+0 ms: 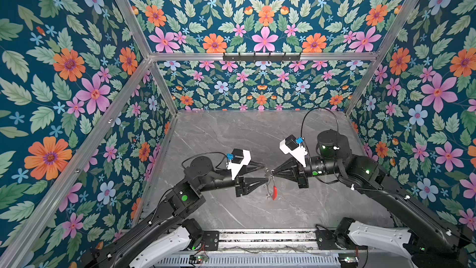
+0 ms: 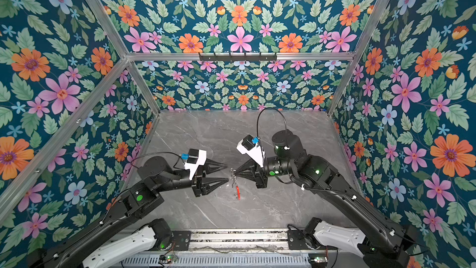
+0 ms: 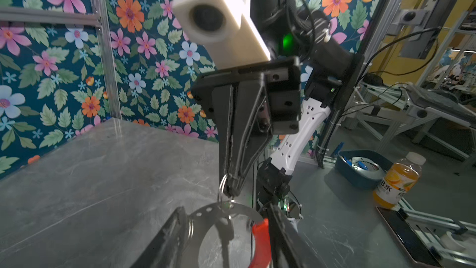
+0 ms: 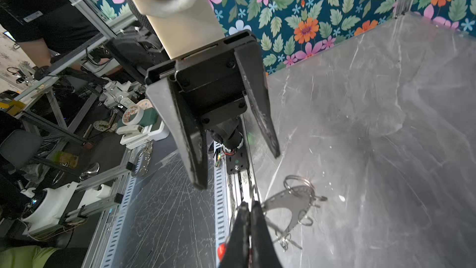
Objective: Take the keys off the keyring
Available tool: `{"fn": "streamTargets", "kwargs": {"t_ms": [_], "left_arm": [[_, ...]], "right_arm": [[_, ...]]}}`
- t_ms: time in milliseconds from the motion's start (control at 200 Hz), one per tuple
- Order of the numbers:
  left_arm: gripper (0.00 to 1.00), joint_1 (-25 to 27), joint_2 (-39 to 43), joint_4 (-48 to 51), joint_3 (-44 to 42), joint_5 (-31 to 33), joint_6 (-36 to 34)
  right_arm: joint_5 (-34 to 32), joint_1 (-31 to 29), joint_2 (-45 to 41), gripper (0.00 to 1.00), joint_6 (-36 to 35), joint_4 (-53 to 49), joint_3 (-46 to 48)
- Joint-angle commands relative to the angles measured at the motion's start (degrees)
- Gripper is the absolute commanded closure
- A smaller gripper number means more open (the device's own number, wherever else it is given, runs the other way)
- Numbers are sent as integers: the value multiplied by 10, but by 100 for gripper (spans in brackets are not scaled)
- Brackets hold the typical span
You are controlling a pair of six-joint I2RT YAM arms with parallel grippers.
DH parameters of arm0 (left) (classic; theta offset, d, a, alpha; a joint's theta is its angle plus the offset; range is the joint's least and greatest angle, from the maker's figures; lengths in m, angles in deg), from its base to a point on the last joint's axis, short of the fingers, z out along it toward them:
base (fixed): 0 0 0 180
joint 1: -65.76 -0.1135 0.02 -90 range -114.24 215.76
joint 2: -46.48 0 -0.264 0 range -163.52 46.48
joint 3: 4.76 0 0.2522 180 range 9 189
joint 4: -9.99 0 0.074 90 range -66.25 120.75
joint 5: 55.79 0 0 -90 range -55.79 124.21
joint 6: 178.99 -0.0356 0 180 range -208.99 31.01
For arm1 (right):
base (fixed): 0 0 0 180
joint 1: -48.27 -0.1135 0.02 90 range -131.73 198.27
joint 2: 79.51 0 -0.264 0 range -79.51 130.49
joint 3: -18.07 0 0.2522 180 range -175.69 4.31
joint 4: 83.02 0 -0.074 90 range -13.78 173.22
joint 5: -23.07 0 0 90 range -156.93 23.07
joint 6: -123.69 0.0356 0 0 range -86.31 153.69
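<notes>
Overhead, left gripper agape, right gripper pinching keyring.

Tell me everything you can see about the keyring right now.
The keyring looks like a thin grey metal hoop, flat where it widens into a band punched with small holes, with a red sleeve over one arc. Small wire split rings hang from it; any keys are too small to make out. It hangs above the grey marble table, pinched at its upper edge by the shut right gripper. The left gripper stands open around it, fingers on either side, seemingly not gripping.
</notes>
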Motion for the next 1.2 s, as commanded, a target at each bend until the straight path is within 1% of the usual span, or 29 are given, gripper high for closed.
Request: {"fn": "streamTargets", "kwargs": {"t_ms": [0, 210, 305, 435, 525, 765, 900, 955, 1005, 1090, 1195], "left_arm": [[45, -1, -19, 48, 20, -33, -22], [49, -1, -41, 64, 35, -51, -30], [51, -1, -47, 64, 38, -68, -29], [51, -1, -62, 70, 44, -87, -34], [53, -1, -68, 69, 46, -99, -33], [72, -1, -75, 69, 50, -107, -35], [88, -1, -77, 69, 49, -109, -35], [92, -1, -77, 69, 48, -107, -35], [93, -1, -77, 68, 48, -105, -35], [100, -1, -76, 61, 46, -101, -33], [100, -1, -70, 43, 38, -95, -28]], "right_arm": [[-7, -2, 19, 100, -41, -102, -28], [-9, -8, 41, 100, -63, -140, -53], [-9, -11, 49, 100, -70, -149, -62], [-11, -16, 57, 100, -76, -156, -77], [-11, -17, 63, 100, -77, -156, -85], [-17, -22, 75, 100, -82, -161, -97], [-20, -22, 77, 100, -82, -157, -101], [-21, -21, 78, 100, -82, -157, -105], [-21, -21, 79, 100, -83, -157, -109], [-22, -22, 79, 100, -82, -152, -111], [-20, -22, 76, 100, -75, -136, -106]]}}
